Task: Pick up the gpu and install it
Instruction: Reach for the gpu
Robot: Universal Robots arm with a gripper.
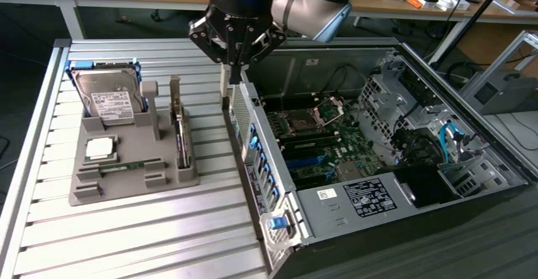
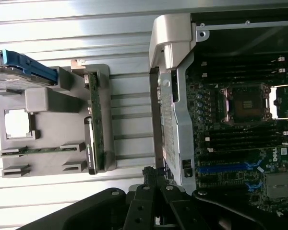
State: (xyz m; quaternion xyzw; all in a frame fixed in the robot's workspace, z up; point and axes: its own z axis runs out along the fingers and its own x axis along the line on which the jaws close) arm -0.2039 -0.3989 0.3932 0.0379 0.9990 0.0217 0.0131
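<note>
Scanning from the exterior view's left: slatted table point(image 1: 126, 241) carries a grey holder point(image 1: 126, 191). In it are a hard drive point(image 1: 109, 96) standing at the back, a CPU point(image 1: 101, 147) lying flat, and a memory stick point(image 1: 126, 165) in a front slot.

Gpu point(image 1: 179, 134) stands on its long edge in the slot on the holder's right side, with the silver bracket end up at the far end. Untouched, and well apart from the fingers.

Gripper point(image 1: 236, 70) hangs above the gap between the holder and the case point(image 1: 336, 197), near the case's rear corner. Fingers point(image 1: 239, 55) are clenched together with nothing between them.

Case lies open, with the motherboard point(image 1: 328, 147) exposed to the right.

Handling, as a judgement:
- The card looks light, thin and stiff, so it will not flex much in a pinch.
- It looks fragile at the soldered parts and along the connector edge seated in the slot.
- The flat faces are probably smooth, so some slip is possible.
- The best hold appears to be across the exposed top edge at about mid-length, pinching both faces on bare board and clear of the bracket.
- A narrow hold could let the card tip; an off-centre one would swing the bracket end down.
</note>
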